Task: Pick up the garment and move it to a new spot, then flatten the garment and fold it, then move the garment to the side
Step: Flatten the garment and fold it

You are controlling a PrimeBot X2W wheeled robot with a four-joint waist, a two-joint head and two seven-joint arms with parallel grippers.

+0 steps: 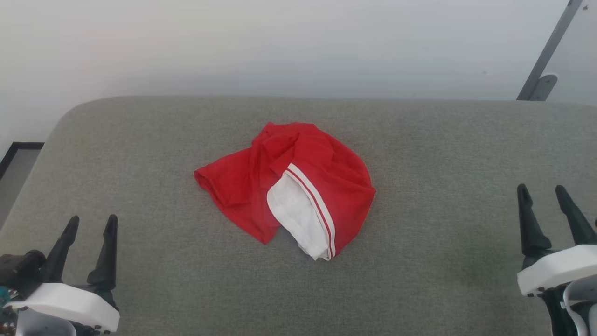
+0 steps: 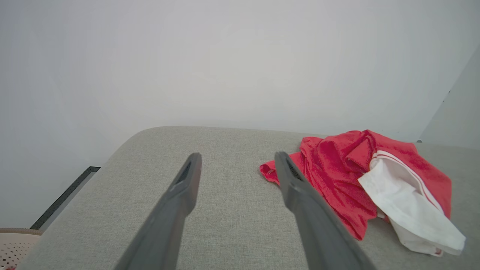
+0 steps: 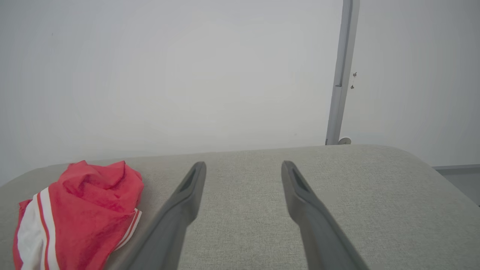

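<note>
The garment point(image 1: 298, 182) lies crumpled in a heap at the middle of the grey padded surface point(image 1: 419, 140); it is red with a white part and red-and-white striped trim facing me. Its lettering is hidden in the folds. My left gripper point(image 1: 92, 220) hovers open at the lower left, well clear of the cloth. At the lower right my right gripper point(image 1: 542, 190) is open too, nothing between its fingers. The left wrist view has the garment point(image 2: 348, 176) to the right of my left gripper point(image 2: 237, 156). The right wrist view has the garment point(image 3: 90, 202) at the left, beside my right gripper point(image 3: 243, 165).
A pale wall rises behind the grey surface. A grey metal post point(image 1: 548, 51) leans at the far right corner. A pale perforated basket point(image 2: 13, 243) sits low beyond the surface's left edge, beside a dark floor strip point(image 1: 14, 151).
</note>
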